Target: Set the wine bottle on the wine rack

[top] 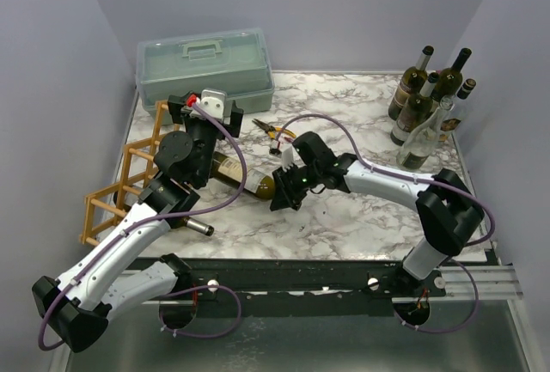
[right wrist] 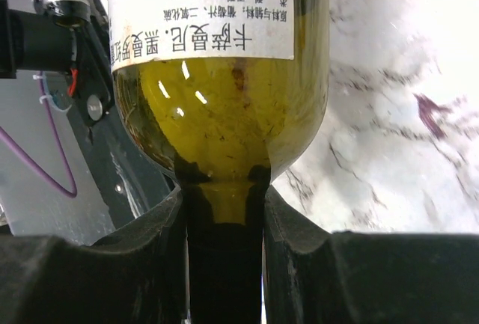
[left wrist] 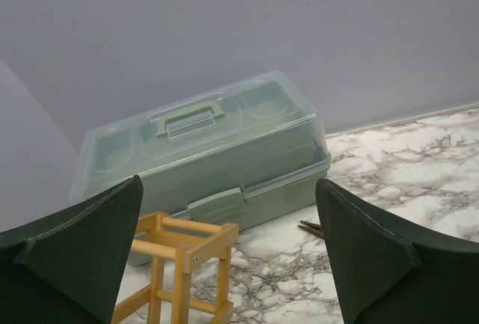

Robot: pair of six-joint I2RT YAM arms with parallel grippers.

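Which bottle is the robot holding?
The green bottle lying on its side mid-table: the right pincer grips its neck. The bottles in the far right corner stand upright, untouched.

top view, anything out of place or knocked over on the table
One wine bottle lies on its side mid-table and another by the rack, while the other bottles stand upright in the far right corner; the right tool is shut on the mid-table one's neck, so not a spill. Pliers lie loose near the toolbox.
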